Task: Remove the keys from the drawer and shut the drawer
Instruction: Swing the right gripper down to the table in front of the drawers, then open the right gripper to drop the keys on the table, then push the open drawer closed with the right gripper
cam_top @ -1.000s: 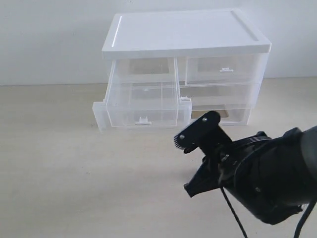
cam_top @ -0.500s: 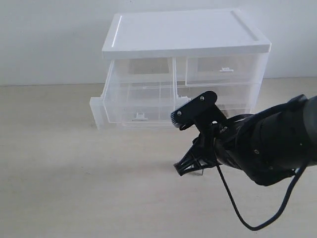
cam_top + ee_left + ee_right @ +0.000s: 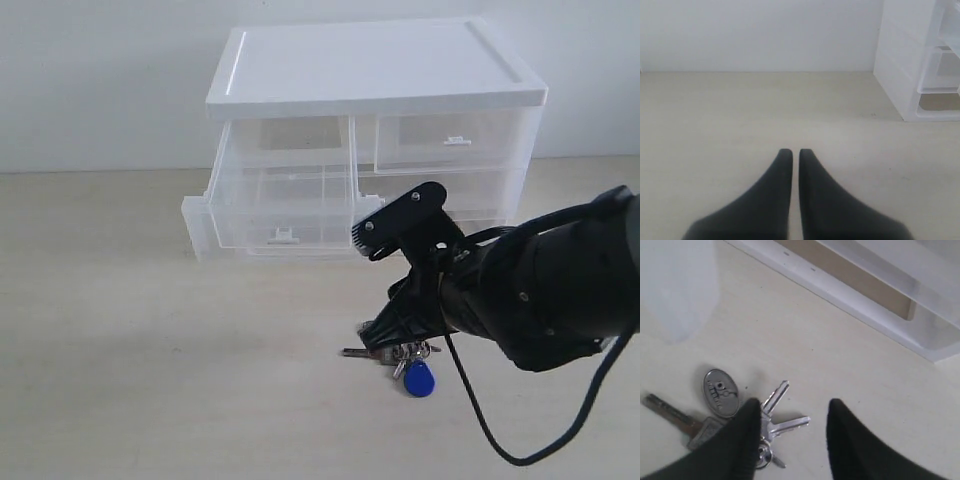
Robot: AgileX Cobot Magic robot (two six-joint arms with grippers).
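The keys (image 3: 405, 358), with their blue fob (image 3: 420, 379), lie on the table in front of the drawer unit. My right gripper (image 3: 363, 288) stands open just over them, tilted down. In the right wrist view the keys (image 3: 772, 426) and an oval metal tag (image 3: 720, 386) lie beside and partly under one finger, with nothing between the fingers of the right gripper (image 3: 794, 405). The drawer (image 3: 285, 205), upper left in the unit, is pulled out and looks empty. My left gripper (image 3: 795, 152) is shut over bare table, far from the keys.
The white-topped drawer unit (image 3: 380, 70) stands at the back of the table; its side shows in the left wrist view (image 3: 900, 60). The twin upper right drawer (image 3: 450, 140) is pushed in. The lower wide drawer (image 3: 197, 228) is pushed in.
The right gripper opened. The keys, unseen before, now lie on the table under it. The drawer moved in slightly after the first frame.
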